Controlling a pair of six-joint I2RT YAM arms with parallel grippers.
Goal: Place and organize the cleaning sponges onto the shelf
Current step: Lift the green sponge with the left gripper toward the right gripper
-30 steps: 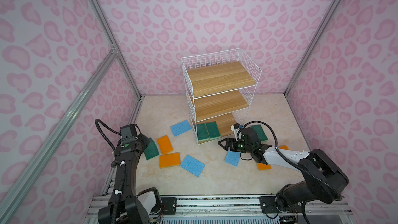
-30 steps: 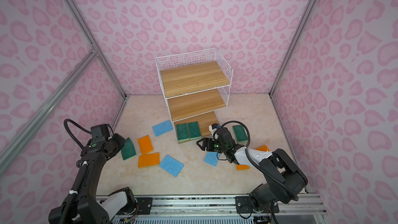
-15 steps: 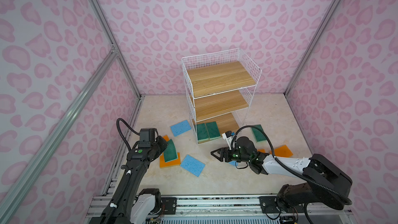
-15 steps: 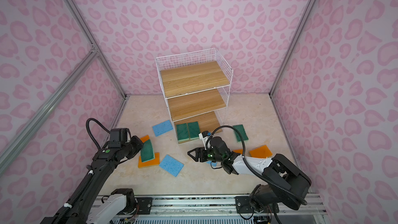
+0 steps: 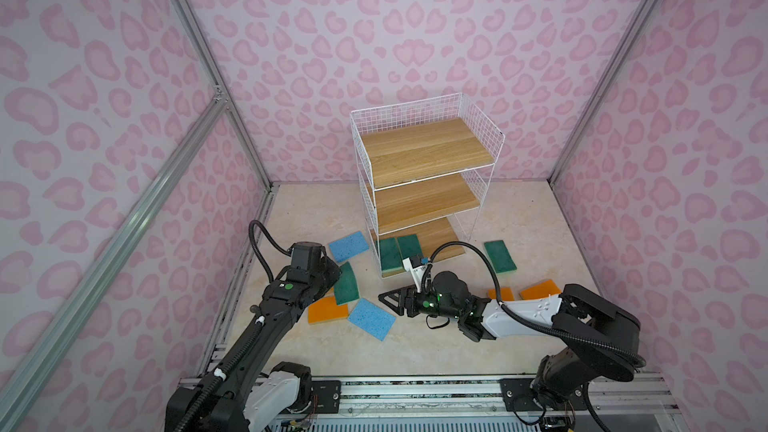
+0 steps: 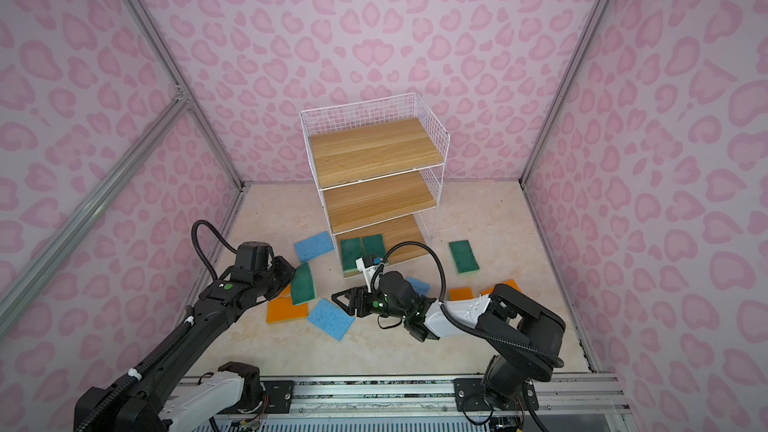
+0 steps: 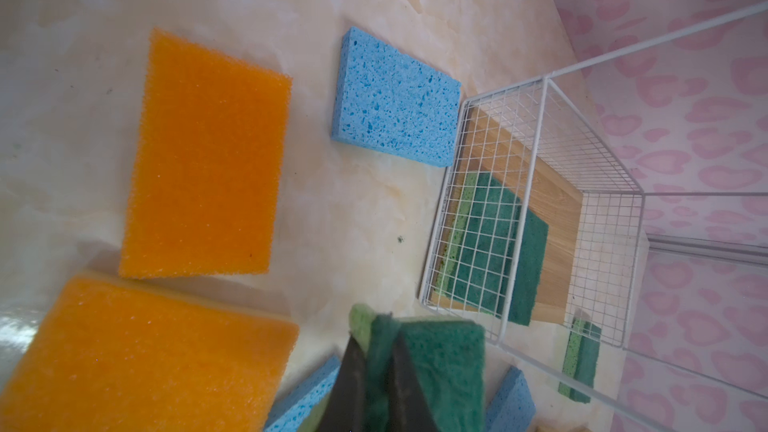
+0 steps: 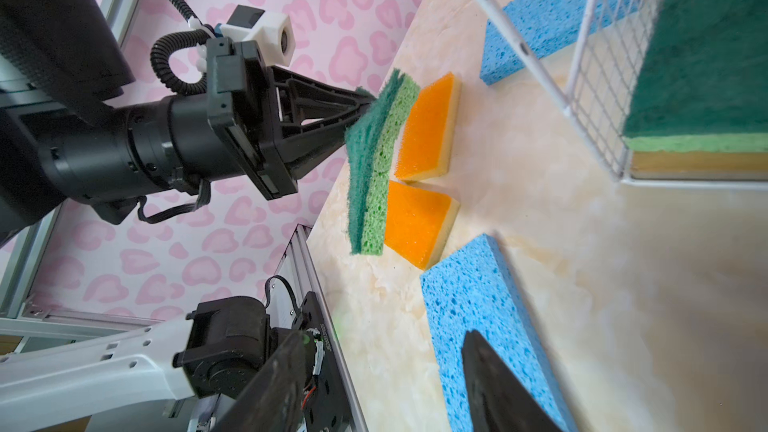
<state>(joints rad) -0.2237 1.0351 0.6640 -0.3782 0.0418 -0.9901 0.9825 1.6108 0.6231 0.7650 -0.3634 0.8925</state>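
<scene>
Left gripper [image 8: 368,102] pinches green sponge [image 8: 374,168] edge; right gripper [image 5: 388,305] parted beside blue sponge [image 5: 371,318].

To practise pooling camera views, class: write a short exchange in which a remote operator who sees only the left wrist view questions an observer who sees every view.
Operator: I see my left gripper shut on a dark green-topped rectangular sponge. What is the right gripper doing?
Observer: In a top view the right gripper is open and empty, low over a corner of a flat porous light blue sponge.
Operator: Which boards of the shelf are taken?
Observer: On the white wire-grid shelf, only the bottom oak board holds anything: two dark green-topped sponges side by side. The two boards above it are bare.
</scene>
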